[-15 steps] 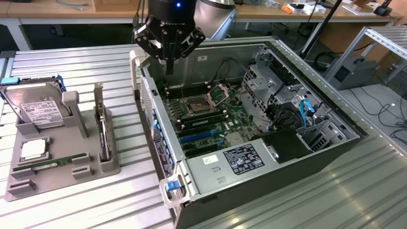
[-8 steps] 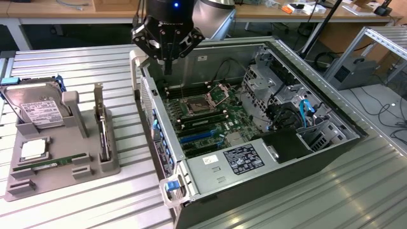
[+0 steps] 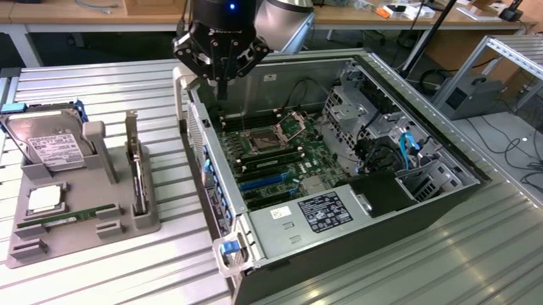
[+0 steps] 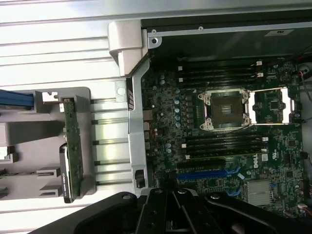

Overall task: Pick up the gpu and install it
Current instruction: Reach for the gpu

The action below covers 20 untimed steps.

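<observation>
1. Grey plastic forms the holder tray (image 3: 127,225) on the exterior view's left. It lies flat on the ribbed metal table (image 3: 407,267).
2. The gpu (image 3: 133,166) stands on its edge in a slot of that tray, along the side nearest the computer case (image 3: 441,190). Its silver bracket rises at the far end.
3. The gpu sits free in its slot, well apart from the gripper (image 3: 222,92).
4. The gripper hangs over the far left corner of the open case, just above the rim. Its fingers are pressed together and hold nothing.
5. A hard drive (image 3: 53,147) with a white label leans in the far left part of the tray. Nearer, a square processor chip (image 3: 44,199) lies flat, with a slim memory stick (image 3: 66,220) just beside it.
6. Inside the case the motherboard (image 3: 280,159) lies exposed. The cover frame of its processor socket (image 3: 271,135) is swung open, and blue slots (image 3: 267,181) sit towards its near side.
7. In the wrist view the gpu (image 4: 73,141) shows as a thin green board edge in the tray, near the outer wall of the case.
</observation>
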Available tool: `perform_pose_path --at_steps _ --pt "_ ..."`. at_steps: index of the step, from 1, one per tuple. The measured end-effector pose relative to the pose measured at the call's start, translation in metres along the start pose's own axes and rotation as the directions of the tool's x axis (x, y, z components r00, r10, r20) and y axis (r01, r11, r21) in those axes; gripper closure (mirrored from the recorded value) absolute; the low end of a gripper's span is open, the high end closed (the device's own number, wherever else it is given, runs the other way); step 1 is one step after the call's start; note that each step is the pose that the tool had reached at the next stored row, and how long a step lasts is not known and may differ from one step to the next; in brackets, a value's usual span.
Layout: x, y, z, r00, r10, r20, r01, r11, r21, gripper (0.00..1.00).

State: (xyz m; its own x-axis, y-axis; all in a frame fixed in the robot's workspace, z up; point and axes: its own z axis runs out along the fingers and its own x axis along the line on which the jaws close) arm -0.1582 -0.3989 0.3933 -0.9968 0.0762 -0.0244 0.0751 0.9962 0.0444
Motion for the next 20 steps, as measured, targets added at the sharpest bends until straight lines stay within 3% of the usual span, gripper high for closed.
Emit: perform_pose_path --at_steps 20 --pt "0.0081 -0.0006 -0.0002 1.0000 0.000 0.0000 0.000 1.0000 0.0000 0.89"
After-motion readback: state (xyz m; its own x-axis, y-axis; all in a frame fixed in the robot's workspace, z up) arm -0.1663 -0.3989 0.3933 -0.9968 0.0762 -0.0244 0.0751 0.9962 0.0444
